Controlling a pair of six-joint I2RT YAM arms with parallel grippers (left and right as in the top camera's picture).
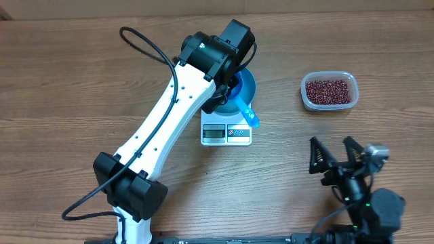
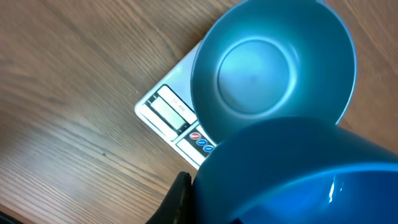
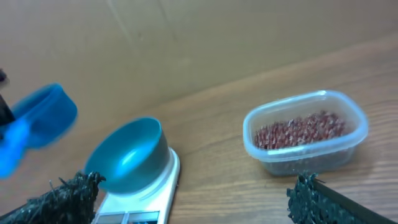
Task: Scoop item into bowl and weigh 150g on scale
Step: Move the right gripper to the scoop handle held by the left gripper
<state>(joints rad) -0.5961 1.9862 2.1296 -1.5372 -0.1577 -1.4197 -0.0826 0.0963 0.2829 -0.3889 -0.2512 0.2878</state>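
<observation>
Overhead, the left end effector [image 1: 232, 100] is hovering at the near rim of the bowl [image 1: 247, 85], its jaws closed on the small blue scoop [image 1: 251, 117], whose handle is pointing toward the front of the scale [image 1: 227, 133]. The bowl is sitting on that scale. The beans [image 1: 329, 90] are lying in the clear tub [image 1: 304, 91] on the bench [image 1: 68, 81], well apart from the bowl and off to the robot's right. The tub's long axis is running left to right. The right end effector [image 1: 332, 154] is moving with its jaws spread wide and holding nothing, and it is nearer the tub than the left one is.

From the left wrist, the scoop [image 2: 298, 168] is filling the foreground. Beyond it the bowl [image 2: 255, 74] is showing a bare floor with no beans (whether the scoop is carrying any, I cannot tell). The scale [image 2: 163, 107] is showing its display corner.

From the right wrist, its own fingers [image 3: 59, 199] are framing the bottom corners. The tub [image 3: 258, 152] with its beans [image 3: 298, 130] is lying ahead to the right. The bowl [image 3: 134, 152] on the scale [image 3: 166, 180] is to the left, with the blurred scoop [image 3: 43, 118] raised beside it.

The coming move is likely turning on that rightward gap, since the right end effector has to carry the tub across toward the bowl and scoop.
</observation>
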